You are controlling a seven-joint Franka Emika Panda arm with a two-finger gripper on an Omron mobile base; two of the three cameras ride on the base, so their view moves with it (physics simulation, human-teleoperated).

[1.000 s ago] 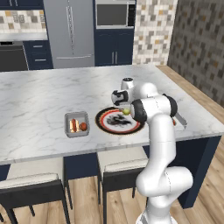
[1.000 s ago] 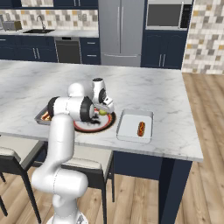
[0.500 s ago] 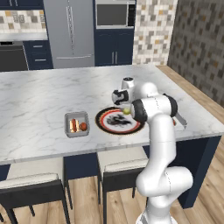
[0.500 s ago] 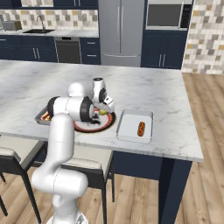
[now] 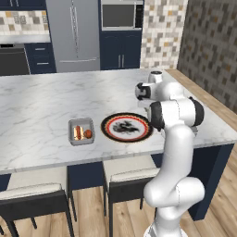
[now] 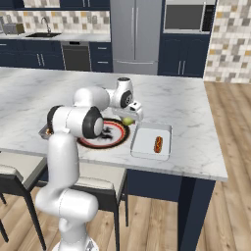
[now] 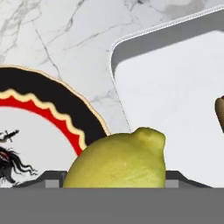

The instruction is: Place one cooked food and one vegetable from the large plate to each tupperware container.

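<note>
The hot dog (image 7: 220, 114) (in the pale container (image 7: 175, 87)) is cut off.

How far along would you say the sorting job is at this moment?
Nearly done. The grey container already holds a sausage and a red piece; the plate looks empty. The pale container has the hot dog. The gripper carries the yellow-green piece toward it; only the drop remains.
</note>
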